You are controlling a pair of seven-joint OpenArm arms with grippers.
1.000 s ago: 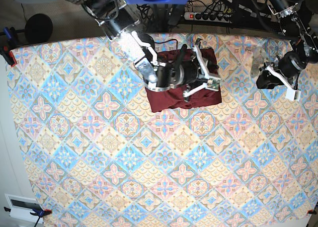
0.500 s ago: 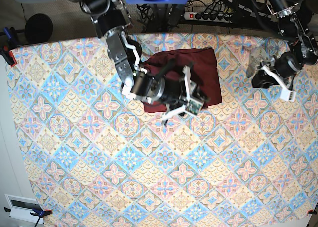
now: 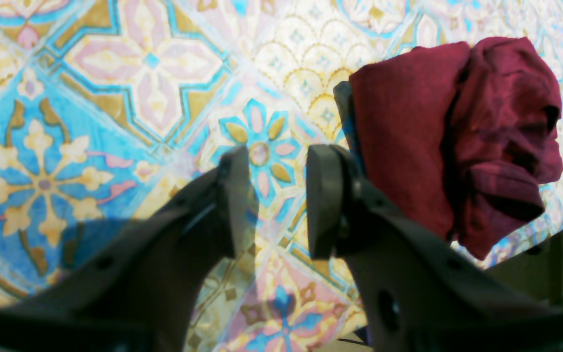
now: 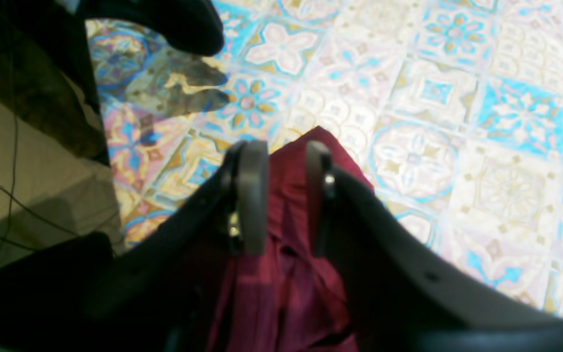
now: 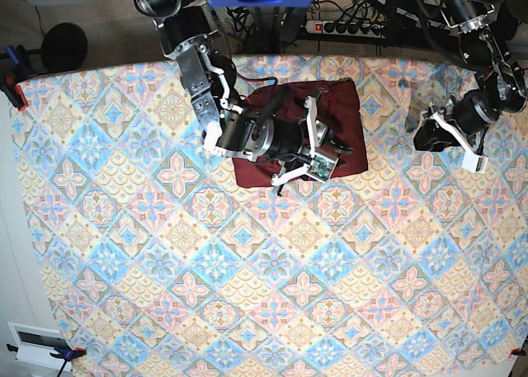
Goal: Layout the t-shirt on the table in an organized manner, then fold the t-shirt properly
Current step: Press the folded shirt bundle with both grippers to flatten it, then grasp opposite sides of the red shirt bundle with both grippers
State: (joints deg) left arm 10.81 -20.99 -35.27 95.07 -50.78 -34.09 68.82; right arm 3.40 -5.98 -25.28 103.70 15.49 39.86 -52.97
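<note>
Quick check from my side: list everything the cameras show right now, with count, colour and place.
t-shirt: one, dark maroon, folded into a bundle at the far middle of the table.
table: one, covered in pastel blue, pink and cream diamond tile cloth, fills the base view.
power strip: one, dark, with cables, on the floor beyond the table's far edge.
clamps: two seen, at the far left corner and the near left corner.
right gripper: one, black, over the t-shirt, fabric showing between its fingers.
left gripper: one, black, open and empty, above bare cloth to the shirt's side.
</note>
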